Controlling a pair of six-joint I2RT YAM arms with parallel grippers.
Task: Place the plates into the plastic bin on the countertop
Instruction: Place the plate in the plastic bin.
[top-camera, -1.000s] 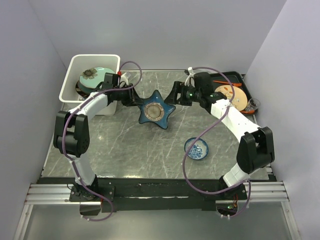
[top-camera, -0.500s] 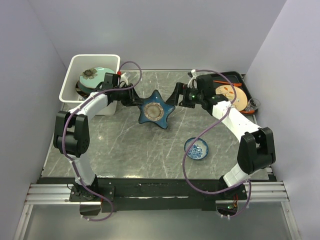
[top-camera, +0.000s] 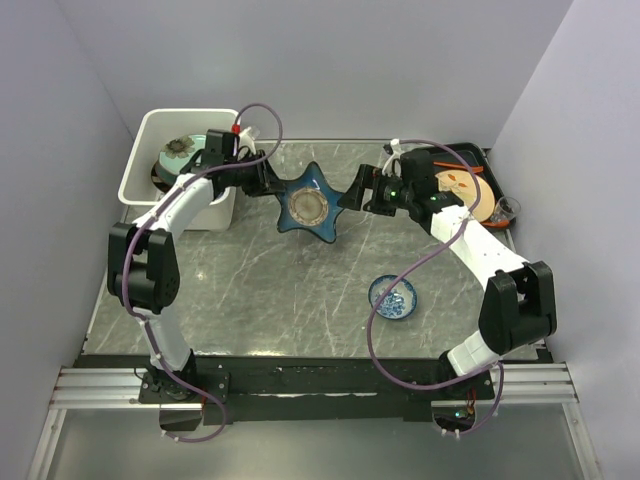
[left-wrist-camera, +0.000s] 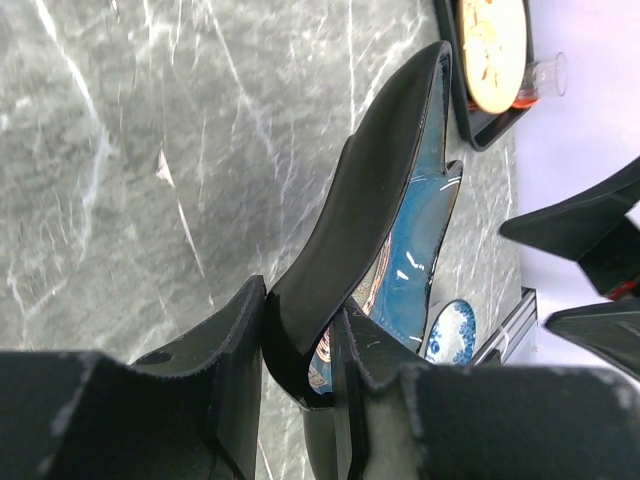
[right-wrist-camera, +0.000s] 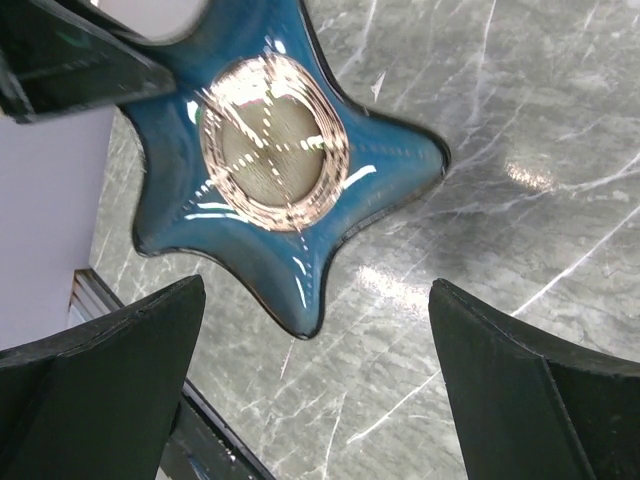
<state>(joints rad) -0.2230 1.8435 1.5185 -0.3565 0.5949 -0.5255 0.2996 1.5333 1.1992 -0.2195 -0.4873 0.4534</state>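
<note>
My left gripper (top-camera: 268, 184) is shut on one arm of the dark teal star-shaped plate (top-camera: 308, 205) and holds it tilted above the grey marble countertop (top-camera: 280, 290); the grip shows in the left wrist view (left-wrist-camera: 300, 340), where the plate (left-wrist-camera: 375, 210) stands edge-on. My right gripper (top-camera: 355, 194) is open and empty just right of the star plate, whose face fills the right wrist view (right-wrist-camera: 270, 150). The white plastic bin (top-camera: 145, 135) stands at the far left and holds a pale green floral plate (top-camera: 183, 148) on top of others.
A small blue-and-white dish (top-camera: 393, 296) lies on the countertop at right front. A flat black tray (top-camera: 480, 160) at the back right holds a tan plate with orange marks (top-camera: 462, 190); a small glass (top-camera: 508, 208) stands beside it.
My left gripper has lifted the star plate and carried it back and slightly left, tilting it. My right gripper has drawn back a little to the right, away from the plate.
</note>
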